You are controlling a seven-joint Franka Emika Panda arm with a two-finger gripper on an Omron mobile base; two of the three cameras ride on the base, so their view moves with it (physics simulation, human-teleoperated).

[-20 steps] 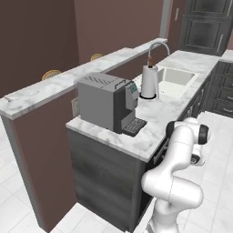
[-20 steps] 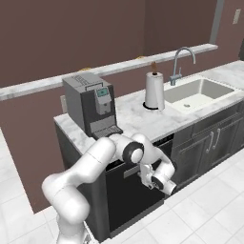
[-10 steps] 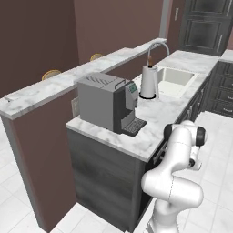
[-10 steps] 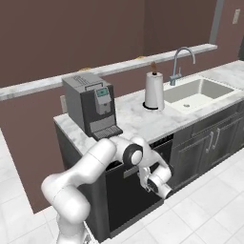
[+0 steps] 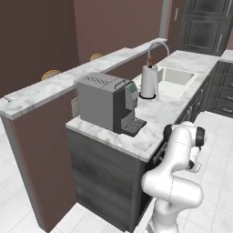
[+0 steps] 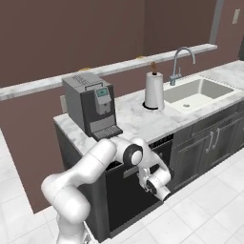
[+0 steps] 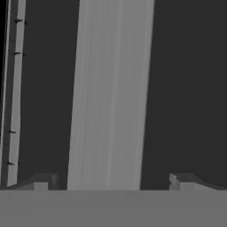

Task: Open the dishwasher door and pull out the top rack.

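The end effector point(image 7: 111, 179) is standing with its two fingers spread wide, one fingertip point(image 7: 42, 179) on each side of the grey handle bar point(image 7: 111, 93), which is running between them without either tip plainly touching it; nothing is being pinched. The handle bar is lying across the near-black dishwasher door point(image 6: 128, 193), and in the hand view that dark panel is showing on both sides of the bar, with a thin pale strip point(image 7: 13, 88) running near the far edge. In the right base view the dishwasher door is sitting under the marble desk point(image 6: 143, 121), just left of the dark wood-grain cabinet fronts point(image 6: 205, 145), and the white arm point(image 6: 102, 159) is bending in front of it so that the end effector point(image 6: 155, 183) is hanging close against its upper part. Whether the door is tilting away from its frame I cannot tell. On the desk, the coffee machine point(image 6: 90, 102) is standing above the dishwasher, the paper towel roll point(image 6: 154, 90) is standing upright beside the sink point(image 6: 200, 93), and the faucet point(image 6: 178, 64) is arching over the basin.
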